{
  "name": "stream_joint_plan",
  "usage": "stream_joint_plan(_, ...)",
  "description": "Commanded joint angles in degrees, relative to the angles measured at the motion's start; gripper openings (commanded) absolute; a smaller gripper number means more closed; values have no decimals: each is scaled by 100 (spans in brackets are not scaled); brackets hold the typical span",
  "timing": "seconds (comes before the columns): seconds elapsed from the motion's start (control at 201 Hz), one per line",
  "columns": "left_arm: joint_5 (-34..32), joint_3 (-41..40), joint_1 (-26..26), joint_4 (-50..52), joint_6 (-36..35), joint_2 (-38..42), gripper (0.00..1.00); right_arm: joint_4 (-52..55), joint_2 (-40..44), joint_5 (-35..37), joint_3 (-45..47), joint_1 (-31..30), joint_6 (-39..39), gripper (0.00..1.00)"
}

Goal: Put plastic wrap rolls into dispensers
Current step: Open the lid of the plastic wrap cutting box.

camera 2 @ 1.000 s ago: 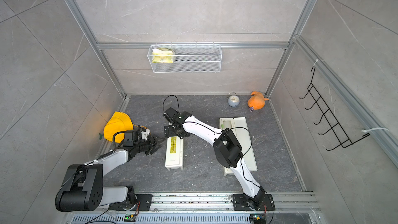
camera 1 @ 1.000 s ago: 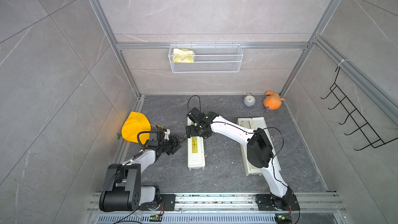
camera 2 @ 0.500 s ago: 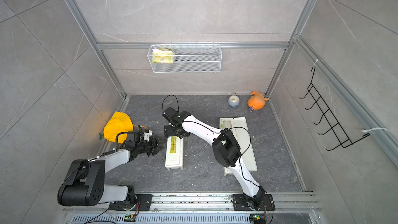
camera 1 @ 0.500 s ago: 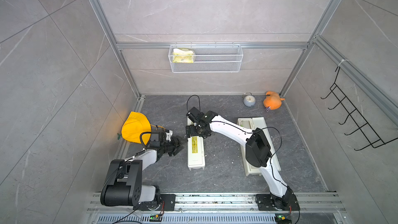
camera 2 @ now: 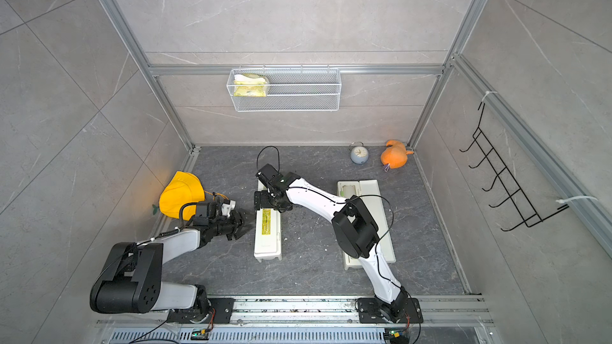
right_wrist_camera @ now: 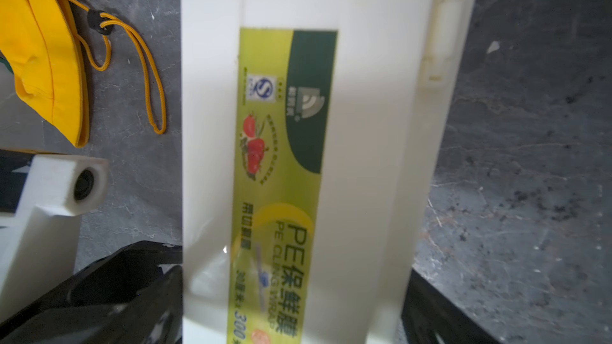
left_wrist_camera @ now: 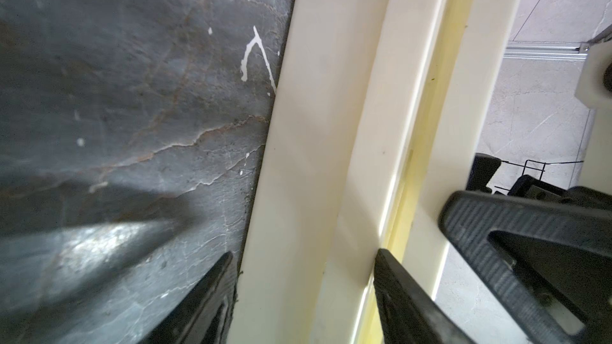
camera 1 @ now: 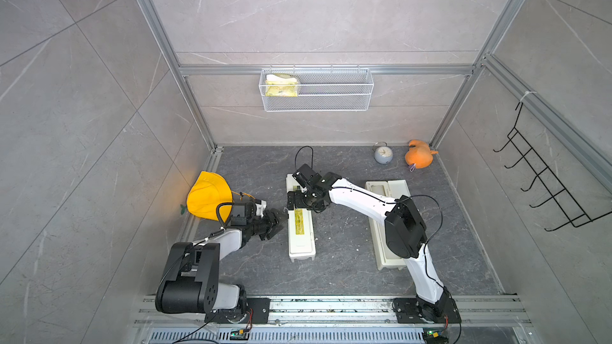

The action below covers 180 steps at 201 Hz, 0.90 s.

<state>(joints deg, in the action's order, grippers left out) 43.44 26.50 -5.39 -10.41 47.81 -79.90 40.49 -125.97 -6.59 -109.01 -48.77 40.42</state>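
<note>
2 dispensers (camera 1: pixel 300 238), long axes front-to-back

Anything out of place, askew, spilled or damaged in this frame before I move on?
Nothing looks spilled or broken. The open dispenser has its lid flat beside it; the closed dispenser lies mid-floor. A yellow hat, a clock and an orange plush toy, unrelated to the job, sit on the floor, which is dotted with small white flecks.
</note>
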Motion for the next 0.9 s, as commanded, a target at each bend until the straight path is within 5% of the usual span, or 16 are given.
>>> stream_joint_plan(0.0,317,371,-261,37,5,72,70,-334,180,-647,51,-169,120,100)
stream_joint_plan(0.518,-41,998,-488,1330,-664,180,74,946,310,630,-271,-184,-582,100)
stream_joint_plan(0.891,-274,996,-485,1542,-845,65,72,654,1417,715,1032,266,-631,100)
